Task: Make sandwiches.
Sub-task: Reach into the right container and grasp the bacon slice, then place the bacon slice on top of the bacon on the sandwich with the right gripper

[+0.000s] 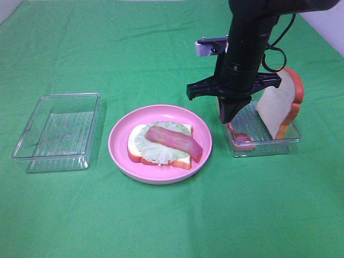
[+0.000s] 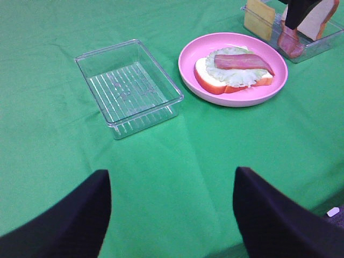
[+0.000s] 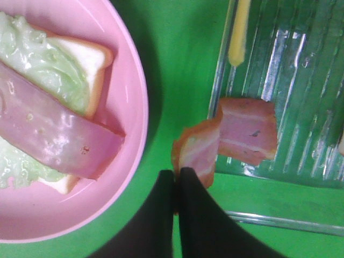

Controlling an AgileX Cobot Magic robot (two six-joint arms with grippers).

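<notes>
- Green cloth point(image 1: 161, 226) covers my whole work surface.
- Clear ribbed tray point(image 1: 32, 156) sits left of the pink plate point(image 1: 121, 153).
- Second tray point(image 1: 263, 150), right of the plate, holds a leaning bread slice point(image 1: 277, 105) and a yellow cheese slice point(image 2: 259, 19).
- Half-built sandwich point(image 1: 161, 148) lies on the plate: white slice with orange-brown crust, pale green lettuce point(image 1: 145, 144), and one reddish-pink bacon strip point(image 1: 174, 141) on top.
- Left gripper point(image 2: 172, 177) hangs over the cloth, jaws spread, gripping nothing.
- Right gripper point(image 3: 176, 174) is clamped on the end of a second bacon strip point(image 3: 247, 134), which is draped over that tray's wall.
</notes>
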